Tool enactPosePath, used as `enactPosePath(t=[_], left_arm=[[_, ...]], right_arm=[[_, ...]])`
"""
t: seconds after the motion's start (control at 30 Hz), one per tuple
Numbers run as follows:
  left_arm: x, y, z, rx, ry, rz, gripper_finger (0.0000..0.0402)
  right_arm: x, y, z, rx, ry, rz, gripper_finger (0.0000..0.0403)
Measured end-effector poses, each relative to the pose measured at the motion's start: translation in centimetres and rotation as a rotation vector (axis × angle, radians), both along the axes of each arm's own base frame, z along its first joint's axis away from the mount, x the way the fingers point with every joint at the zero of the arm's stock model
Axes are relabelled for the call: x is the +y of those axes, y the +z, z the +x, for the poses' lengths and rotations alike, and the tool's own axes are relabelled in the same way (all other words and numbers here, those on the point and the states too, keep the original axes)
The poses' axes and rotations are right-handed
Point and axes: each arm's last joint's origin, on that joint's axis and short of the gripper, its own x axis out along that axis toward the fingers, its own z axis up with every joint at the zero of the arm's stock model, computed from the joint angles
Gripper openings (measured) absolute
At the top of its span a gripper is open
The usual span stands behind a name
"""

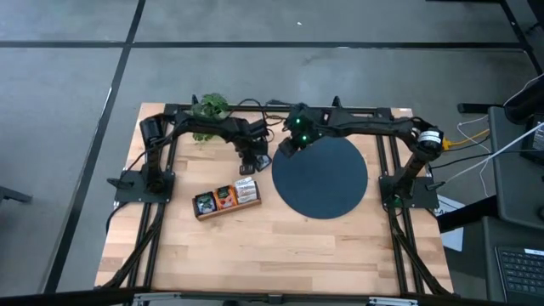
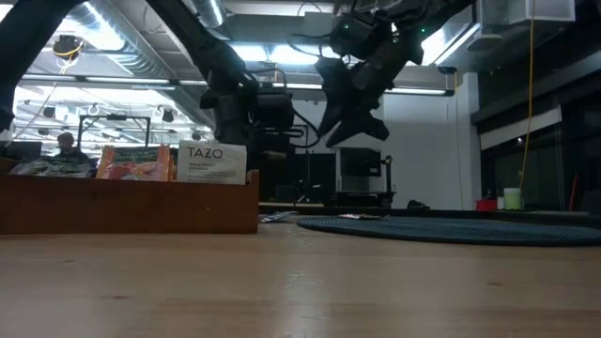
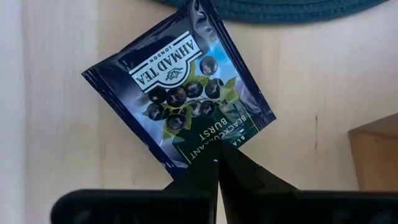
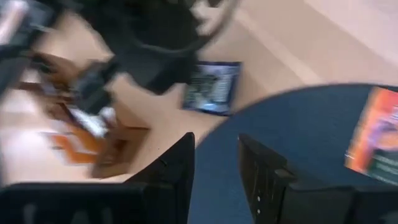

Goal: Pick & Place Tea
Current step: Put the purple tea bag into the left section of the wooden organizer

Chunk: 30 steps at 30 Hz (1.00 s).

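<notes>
sachet: dark blue glossy foil tea sachet (image 3: 179, 102), flat, square, blackcurrant print, "Ahmad Tea" label. Lies on the table just off the rim of the round dark-blue woven mat (image 1: 320, 177), on the tray side.
second sachet: orange flat sachet (image 4: 375, 138) on the mat, near its rim; seen in the right wrist view and edge-on in the low view.
handling (judgement): very light, thin, limp. Foil looks slick. Not fragile, but it will crease and may pivot in a corner pinch.
where to grip (judgement): the sealed edge or a corner. The flat face offers nothing to close on.
left gripper: left gripper (image 3: 217, 163) is at the mat rim, tray side. Fingertips pressed together above the blue sachet's near edge, with nothing clamped. Low view shows the sachet flat on the wood.
right gripper: right gripper (image 4: 216, 163) hangs over the mat rim, above the surface. Fingers apart, nothing between them.
tray: long wooden compartment tray (image 1: 225, 199) beside the mat, clear of it, with sachets standing in it: white, orange, greenish. White one reads "TAZO" (image 2: 215, 162).
table: light wood butcher-block table (image 1: 280, 255) carries everything.
plant: green leafy plant (image 1: 209, 105) at the table's far edge, well away from the mat.
risk (judgement): a corner hold would be small; a quick swing could let the foil slip or twist out.
</notes>
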Motion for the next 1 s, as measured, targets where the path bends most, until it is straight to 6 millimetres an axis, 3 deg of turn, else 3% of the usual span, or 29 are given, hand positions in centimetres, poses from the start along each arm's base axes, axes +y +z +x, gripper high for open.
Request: enactPosePath(t=[0.3, 0.47, 0.63, 0.8, 1.0], left_arm=[[-1.0, 0.1, 1.0, -0.045, 0.023, 0.003, 0.0002], [-1.6, 0.1, 1.2, -0.045, 0.030, -0.005, 0.0002], [-2.1, 0.2, 1.5, -0.051, 0.042, -0.002, 0.0002], [-2.5, 0.2, 2.0, -0.075, 0.030, 0.024, 0.0002], [-3.0, -0.1, 2.2, -0.060, 0.016, 0.022, 0.0002]], right_arm=[[0.8, -0.4, 0.2, 0.041, -0.022, -0.006, 0.0122], [1.1, -2.9, 0.0, 0.085, -0.002, 0.052, 0.0122], [1.7, -6.4, -1.1, 0.022, -0.057, 0.137, 0.0122], [1.9, -7.2, -1.1, -0.114, -0.082, 0.192, 0.0122], [1.7, -7.4, -0.9, -0.139, -0.102, 0.156, 0.0122]])
